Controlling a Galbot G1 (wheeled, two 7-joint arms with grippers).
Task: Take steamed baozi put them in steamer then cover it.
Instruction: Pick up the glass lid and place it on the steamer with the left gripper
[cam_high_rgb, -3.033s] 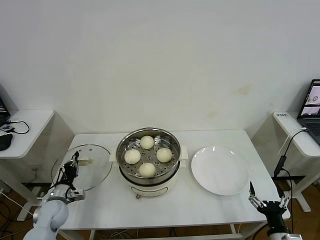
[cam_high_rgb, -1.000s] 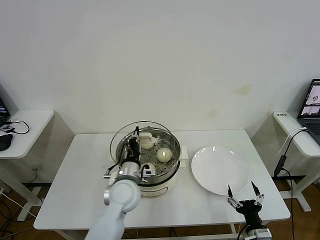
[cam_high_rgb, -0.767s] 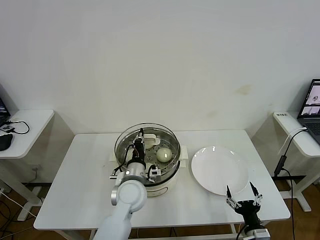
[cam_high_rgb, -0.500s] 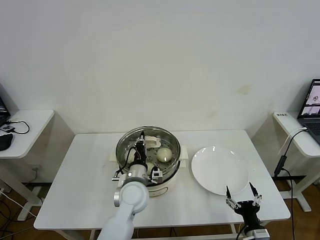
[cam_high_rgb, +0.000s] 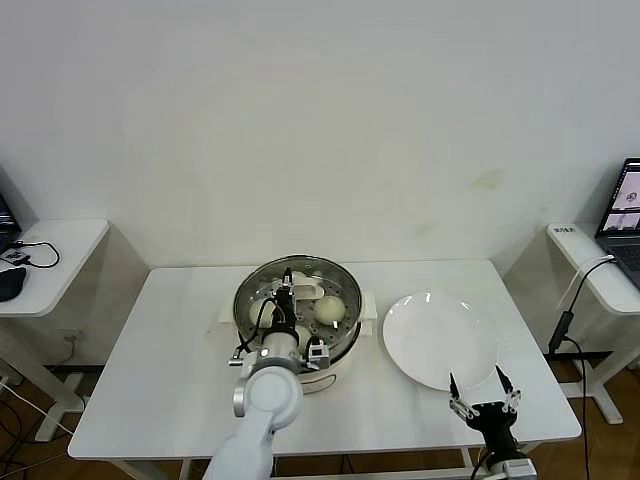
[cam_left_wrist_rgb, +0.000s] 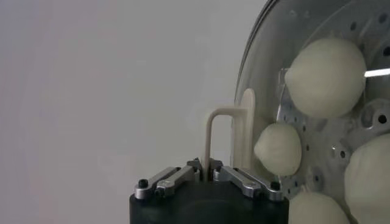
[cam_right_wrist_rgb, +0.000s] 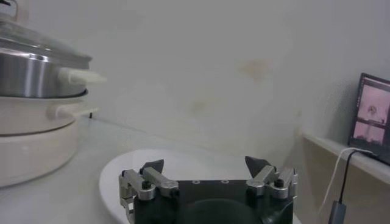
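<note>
Now my left gripper (cam_left_wrist_rgb: 210, 176) is clamped on the cream-white bar handle (cam_left_wrist_rgb: 224, 137) of the glass lid (cam_high_rgb: 297, 288), holding it over the steamer (cam_high_rgb: 300, 325) near the middle of the worktop (cam_high_rgb: 180, 380). From the head view the lid sits about level with the steel rim and looks lined up with it, though I cannot tell whether it is fully seated or a touch above.

Through the glass, my wrist view shows four steamed baozi (cam_left_wrist_rgb: 326, 78) on the perforated tray; in the head view only one bun (cam_high_rgb: 330, 307) shows plainly, the rest hidden behind my arm. One white plate (cam_high_rgb: 440, 340) lies just to the right of the steamer with nothing on it. My right gripper (cam_right_wrist_rgb: 207, 176) waits near the front edge of the worktop beside that plate, fingers spread and holding nothing.

So, as I judge it, the loading is finished: all four buns are inside and none remain on the plate. The covering is nearly done. What is left is to make sure the lid rests on the rim, let go of the handle and lift my left arm clear.
</note>
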